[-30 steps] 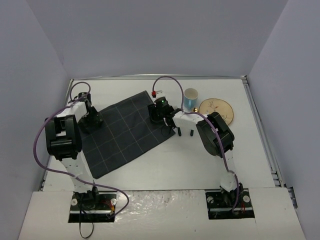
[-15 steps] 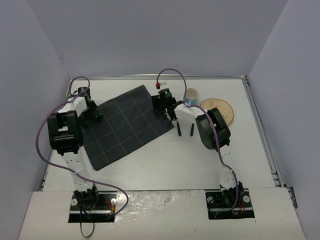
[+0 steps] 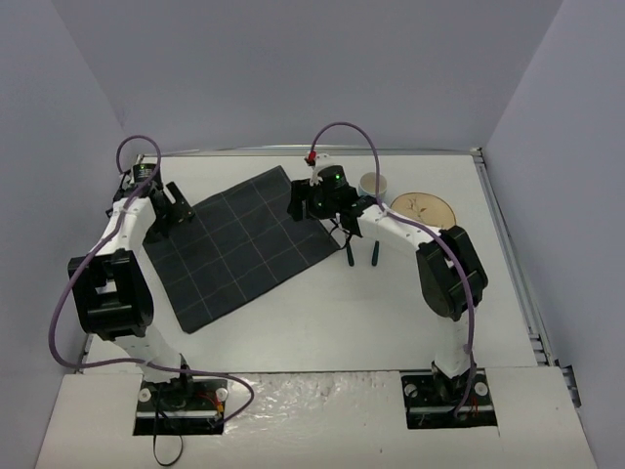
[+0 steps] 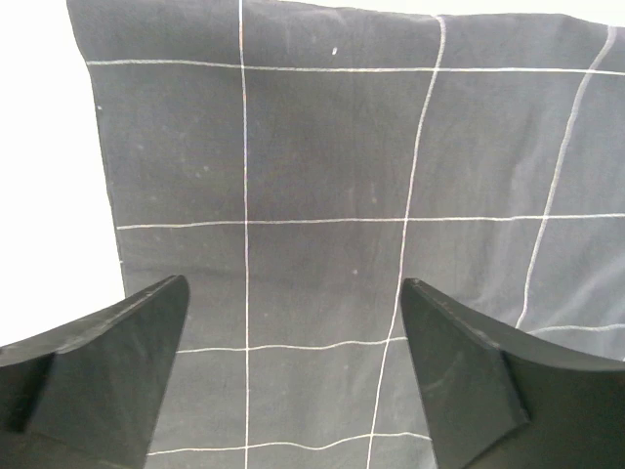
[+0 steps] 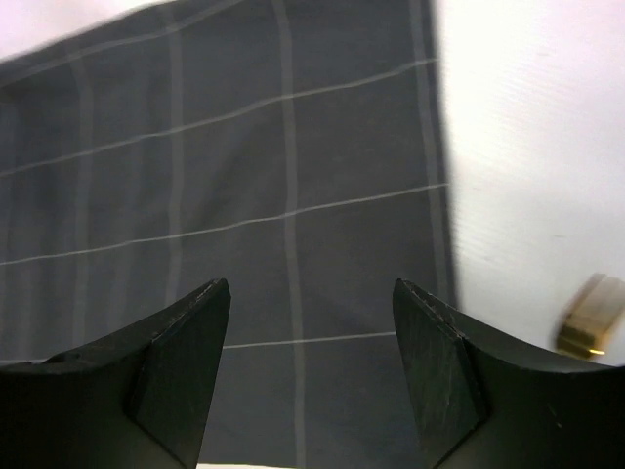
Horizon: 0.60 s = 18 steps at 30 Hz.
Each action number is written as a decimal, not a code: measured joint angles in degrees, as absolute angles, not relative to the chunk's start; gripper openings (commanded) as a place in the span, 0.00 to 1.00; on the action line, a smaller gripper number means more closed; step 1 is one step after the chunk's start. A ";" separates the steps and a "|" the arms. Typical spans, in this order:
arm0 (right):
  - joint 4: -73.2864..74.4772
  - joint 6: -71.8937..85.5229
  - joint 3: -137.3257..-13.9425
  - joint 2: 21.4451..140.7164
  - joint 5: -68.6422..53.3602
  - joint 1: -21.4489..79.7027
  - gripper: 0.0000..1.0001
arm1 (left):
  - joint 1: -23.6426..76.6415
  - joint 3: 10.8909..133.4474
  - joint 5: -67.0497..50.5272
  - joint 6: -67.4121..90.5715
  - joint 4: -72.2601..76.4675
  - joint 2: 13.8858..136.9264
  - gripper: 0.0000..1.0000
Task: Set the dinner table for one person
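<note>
Arms [image 3: 127, 220] [image 3: 395, 227] outstretched over placemat [image 3: 244, 254] (both end effectors [image 4: 293, 285] [image 5: 311, 285] agape)

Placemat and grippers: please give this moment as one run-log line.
placemat: flat on dinner table, askew | left gripper: open, empty, over left edge | right gripper: open, empty, over right edge

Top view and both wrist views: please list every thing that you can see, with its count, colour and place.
dinner table: one, white, under everything.
placemat: one, dark grey with pale grid lines, flat, at an angle on the table's left half.
cup: one, pale, far side, right of the placemat.
plate: one, round, light wood colour, right of the cup.
dark sticks: two, black, beside the placemat's right corner; kind unclear.
gold piece: one, small, blurred, on the table.
left gripper: one, black, open, over the placemat's left edge.
right gripper: one, black, open, over the placemat's right edge.
</note>
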<state>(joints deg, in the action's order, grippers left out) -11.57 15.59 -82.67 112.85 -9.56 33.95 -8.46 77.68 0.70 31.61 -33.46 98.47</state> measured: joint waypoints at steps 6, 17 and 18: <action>-18.05 21.89 -72.34 111.67 -14.83 35.37 0.64 | -10.02 77.01 -0.93 30.88 -30.94 101.92 0.77; -31.95 27.27 -57.67 111.49 -17.14 32.93 0.63 | -11.72 76.35 -1.47 30.37 -27.66 110.15 0.73; -33.37 27.51 -56.72 111.30 -17.32 32.50 0.63 | -11.84 76.31 -1.48 30.37 -27.57 110.15 0.73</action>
<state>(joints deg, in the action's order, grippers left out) -33.37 27.51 -56.72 111.30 -17.32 32.50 -11.84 76.31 -1.48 30.37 -27.57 110.15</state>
